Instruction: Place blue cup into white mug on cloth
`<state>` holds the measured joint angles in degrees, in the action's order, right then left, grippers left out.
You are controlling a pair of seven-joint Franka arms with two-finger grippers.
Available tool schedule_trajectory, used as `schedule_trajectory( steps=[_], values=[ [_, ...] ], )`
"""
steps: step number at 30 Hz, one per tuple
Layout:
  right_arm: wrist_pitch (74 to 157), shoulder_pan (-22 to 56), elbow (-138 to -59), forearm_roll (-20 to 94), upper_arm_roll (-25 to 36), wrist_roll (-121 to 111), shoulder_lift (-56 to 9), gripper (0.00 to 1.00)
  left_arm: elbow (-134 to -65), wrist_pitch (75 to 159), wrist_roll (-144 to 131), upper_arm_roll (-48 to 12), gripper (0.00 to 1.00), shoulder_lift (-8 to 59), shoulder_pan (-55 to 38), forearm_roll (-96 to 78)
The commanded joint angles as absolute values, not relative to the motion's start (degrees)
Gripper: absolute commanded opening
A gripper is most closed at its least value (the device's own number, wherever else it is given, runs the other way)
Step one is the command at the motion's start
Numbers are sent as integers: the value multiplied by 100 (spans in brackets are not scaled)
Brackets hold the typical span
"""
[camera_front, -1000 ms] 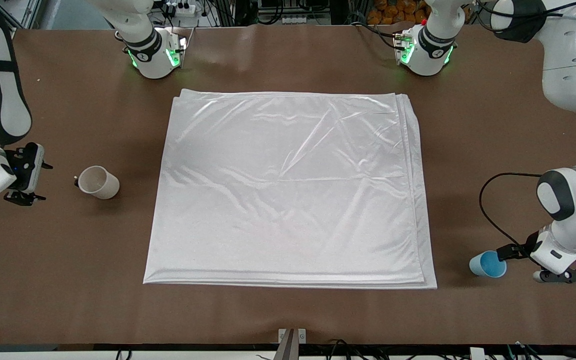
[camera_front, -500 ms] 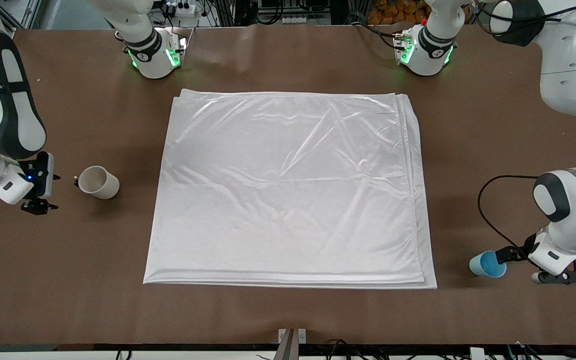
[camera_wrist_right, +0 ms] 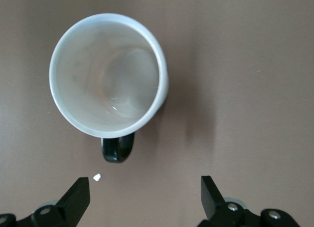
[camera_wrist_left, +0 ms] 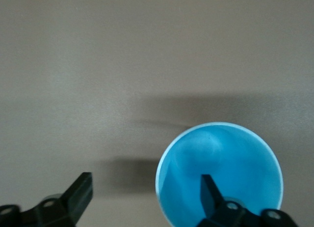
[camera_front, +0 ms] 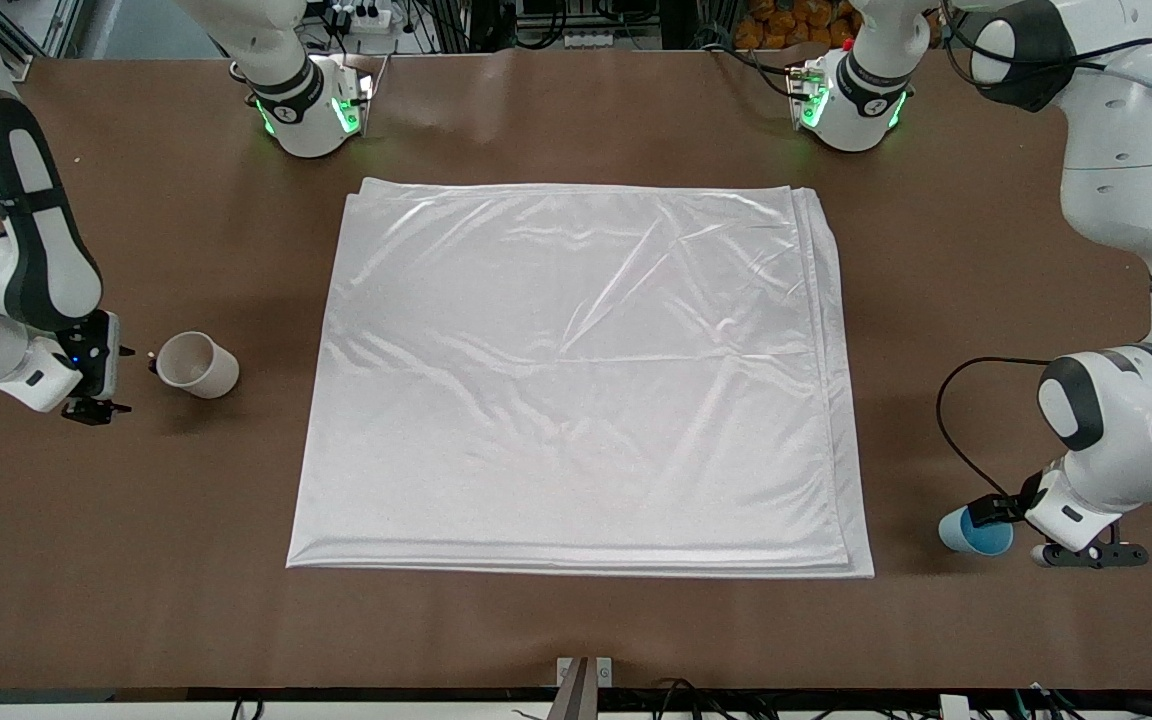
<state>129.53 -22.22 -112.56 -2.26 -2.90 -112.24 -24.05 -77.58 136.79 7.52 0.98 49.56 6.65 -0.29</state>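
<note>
The brown table (camera_front: 136, 520) carries the cloth (camera_front: 576, 380) at its middle. The mug (camera_front: 198, 364) stands near the right arm's edge. The cup (camera_front: 971, 530) stands near the left arm's edge.

The cloth (camera_front: 576, 375) lies flat on the middle of the desk (camera_front: 136, 600). The white mug (camera_front: 197, 364) stands upright on the bare desk, near the cloth's edge toward the right arm's end. The right gripper (camera_front: 101, 385) sits just beside the mug's handle, apart from it, fingers (camera_wrist_right: 78, 197) spread. The blue cup (camera_front: 973, 528) stands upright on the desk near the cloth's corner toward the left arm's end, nearer the front camera than the mug. The left gripper (camera_front: 1011, 530) is at the cup, fingers apart, one finger (camera_wrist_left: 208, 192) over its mouth.
</note>
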Motion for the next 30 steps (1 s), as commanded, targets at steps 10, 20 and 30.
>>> schedule_trajectory(
  steps=[10,20,30],
  values=[
    [13289,-2426,-11848,-185,-378,-11294,-2355,100,-7805,13755,299,114,0,4939,527,-44],
    [13473,-2417,-12059,9,-396,-11311,-2355,100,-7787,13746,281,97,0,4817,527,-79],
    [13711,-2435,-12094,9,-396,-11338,-2373,59,-7787,13237,211,62,0,4360,536,-141]
  ],
)
